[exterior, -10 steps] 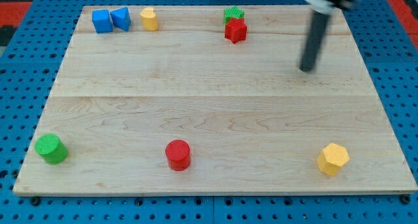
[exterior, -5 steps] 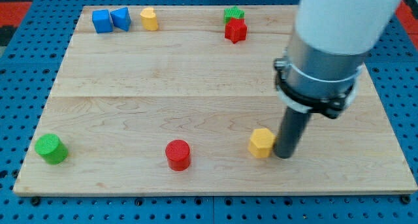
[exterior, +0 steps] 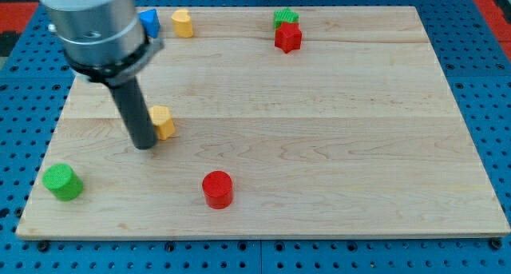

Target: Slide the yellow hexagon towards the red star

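Observation:
The yellow hexagon (exterior: 164,121) lies on the left half of the wooden board (exterior: 335,130), partly hidden by my rod. My tip (exterior: 144,144) rests on the board just left of and below the hexagon, touching or nearly touching it. The red star (exterior: 287,37) sits near the view's top, right of centre, far up and to the right of the hexagon. A green block (exterior: 285,17) sits right behind the star, touching it.
A red cylinder (exterior: 217,188) stands at the bottom centre. A green cylinder (exterior: 61,181) is at the bottom left. A yellow block (exterior: 183,23) and a blue block (exterior: 148,21) sit at the top left; the arm body hides the area left of the blue one.
The yellow hexagon has gone from the bottom right across the board to the left half. My rod has swung from the right side to the left, now left of the hexagon.

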`<state>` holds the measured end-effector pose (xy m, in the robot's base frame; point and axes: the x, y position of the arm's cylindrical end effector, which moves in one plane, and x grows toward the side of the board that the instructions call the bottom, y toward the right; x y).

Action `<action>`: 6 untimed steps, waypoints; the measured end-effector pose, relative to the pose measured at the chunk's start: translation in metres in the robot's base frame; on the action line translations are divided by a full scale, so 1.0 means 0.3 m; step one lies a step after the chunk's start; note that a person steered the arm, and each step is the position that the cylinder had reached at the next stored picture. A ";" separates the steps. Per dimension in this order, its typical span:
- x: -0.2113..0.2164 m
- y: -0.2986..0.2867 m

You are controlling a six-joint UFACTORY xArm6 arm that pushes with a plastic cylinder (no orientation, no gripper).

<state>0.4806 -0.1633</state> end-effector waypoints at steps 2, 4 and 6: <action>-0.147 0.064; -0.242 0.268; -0.250 0.158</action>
